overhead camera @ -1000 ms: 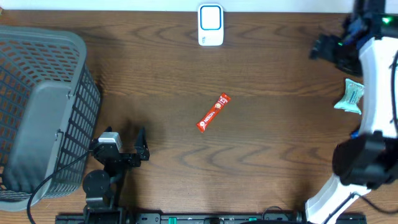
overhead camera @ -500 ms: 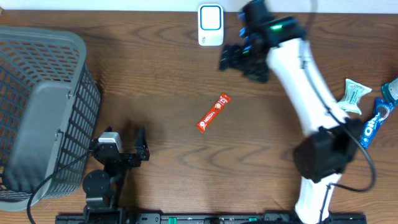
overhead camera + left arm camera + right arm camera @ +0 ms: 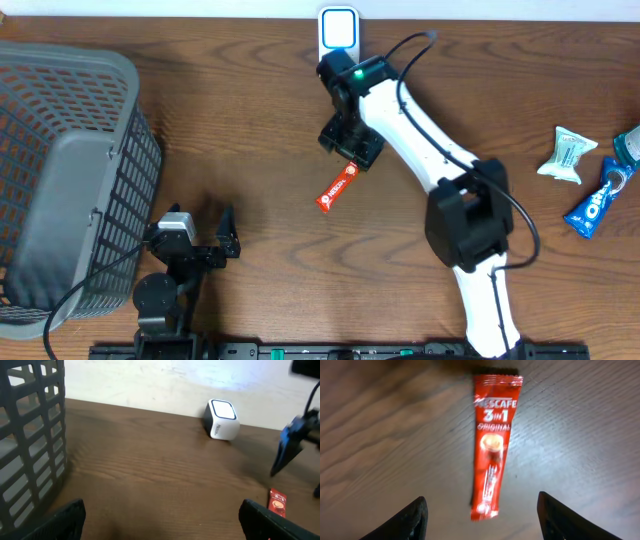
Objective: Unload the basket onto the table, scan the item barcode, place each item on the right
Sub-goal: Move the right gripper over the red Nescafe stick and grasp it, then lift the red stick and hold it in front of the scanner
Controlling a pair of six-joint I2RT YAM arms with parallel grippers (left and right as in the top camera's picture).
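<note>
A grey basket (image 3: 60,180) fills the 9 o'clock side of the table (image 3: 250,120). At 7 o'clock the left gripper (image 3: 230,232) sits low, its 2 fingers (image 3: 65,517) spread wide with nothing between them. Near the centre the red coffee sachet (image 3: 337,189) lies flat on the wood, running from 7 to 1 o'clock. The right gripper (image 3: 350,150) hangs over its 1 o'clock end, jaws apart on either side of it, not touching it. The white scanner (image 3: 339,40) stands at 12 o'clock. Snack packets (image 3: 563,155) lie at 3 o'clock.
</note>
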